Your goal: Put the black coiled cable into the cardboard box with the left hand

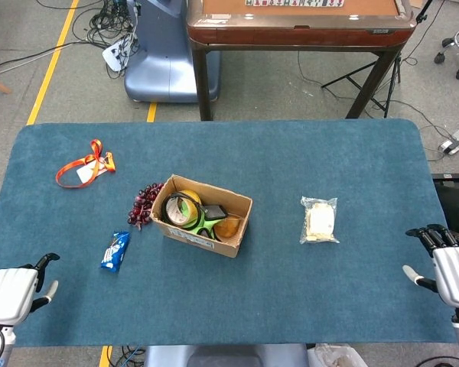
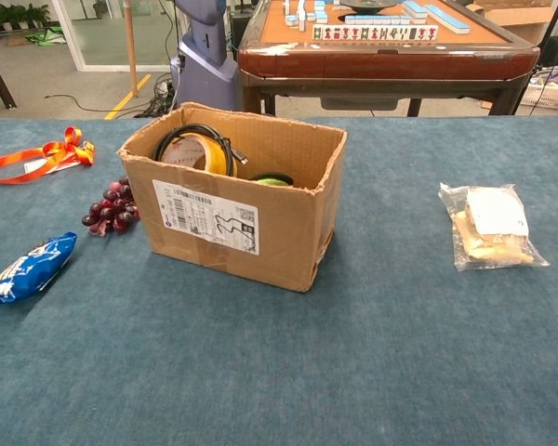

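The cardboard box (image 1: 203, 217) (image 2: 237, 195) stands open on the blue table, left of centre. The black coiled cable (image 1: 176, 205) (image 2: 193, 133) lies inside it at the left end, looped around a yellow roll. My left hand (image 1: 14, 289) is at the front left corner of the table, far from the box, fingers apart and holding nothing. My right hand (image 1: 447, 263) hovers at the front right edge, fingers spread and empty. Neither hand shows in the chest view.
Dark grapes (image 1: 142, 204) (image 2: 111, 208) lie just left of the box. A blue snack packet (image 1: 115, 251) (image 2: 28, 267) lies nearer the front left. An orange ribbon (image 1: 84, 166) (image 2: 35, 154) is at the far left. A clear food bag (image 1: 320, 219) (image 2: 488, 226) lies right of the box.
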Tool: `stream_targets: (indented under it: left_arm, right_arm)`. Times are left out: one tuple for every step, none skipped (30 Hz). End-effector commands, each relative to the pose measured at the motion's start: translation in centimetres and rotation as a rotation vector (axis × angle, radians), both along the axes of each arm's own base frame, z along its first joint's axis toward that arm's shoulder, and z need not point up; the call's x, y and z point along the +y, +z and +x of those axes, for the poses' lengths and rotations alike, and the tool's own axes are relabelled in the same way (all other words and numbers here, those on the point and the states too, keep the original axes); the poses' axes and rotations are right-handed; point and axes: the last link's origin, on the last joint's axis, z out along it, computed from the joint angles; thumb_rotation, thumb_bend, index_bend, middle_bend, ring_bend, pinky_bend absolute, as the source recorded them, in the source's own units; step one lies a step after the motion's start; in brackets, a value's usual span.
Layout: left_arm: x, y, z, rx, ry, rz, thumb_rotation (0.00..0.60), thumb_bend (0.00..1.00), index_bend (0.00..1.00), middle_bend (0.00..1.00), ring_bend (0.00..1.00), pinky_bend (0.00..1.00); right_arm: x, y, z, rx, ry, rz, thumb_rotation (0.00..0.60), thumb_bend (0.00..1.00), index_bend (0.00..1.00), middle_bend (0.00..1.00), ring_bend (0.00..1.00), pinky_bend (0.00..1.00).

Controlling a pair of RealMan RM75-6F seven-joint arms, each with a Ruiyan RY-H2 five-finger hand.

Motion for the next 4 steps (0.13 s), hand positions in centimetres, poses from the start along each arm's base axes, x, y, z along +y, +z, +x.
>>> stream_targets:
  left_arm:
    - [0.26, -0.32, -0.38, -0.003, 0.014, -0.015, 0.6, 0.31, 0.34, 0.77, 0.68, 0.91]
    - [0.29, -0.34, -0.43, -0.003, 0.016, -0.015, 0.6, 0.31, 0.34, 0.77, 0.68, 0.91]
    - [0.29, -0.34, -0.44, -0.003, 0.016, -0.013, 0.6, 0.31, 0.34, 0.77, 0.68, 0.91]
    - [0.25, -0.31, -0.43, -0.004, 0.015, -0.012, 0.6, 0.31, 0.34, 0.77, 0.68, 0.91]
  right_arm:
    - [-0.22, 0.02, -0.25, -0.001, -0.012, 0.005, 0.6, 0.0, 0.35, 0.37, 0.23, 0.44]
    - [-0.31, 0.01, -0.3, -0.002, -0.014, 0.008, 0.6, 0.0, 0.35, 0.37, 0.23, 0.44]
    - [-0.38, -0.01, -0.31, -0.001, -0.014, 0.011, 0.6, 0.0, 0.35, 0.37, 0.23, 0.44]
    - [-0.42, -0.03, -0.3, -0.001, -0.013, 0.013, 0.6, 0.0, 0.35, 0.37, 0.23, 0.44]
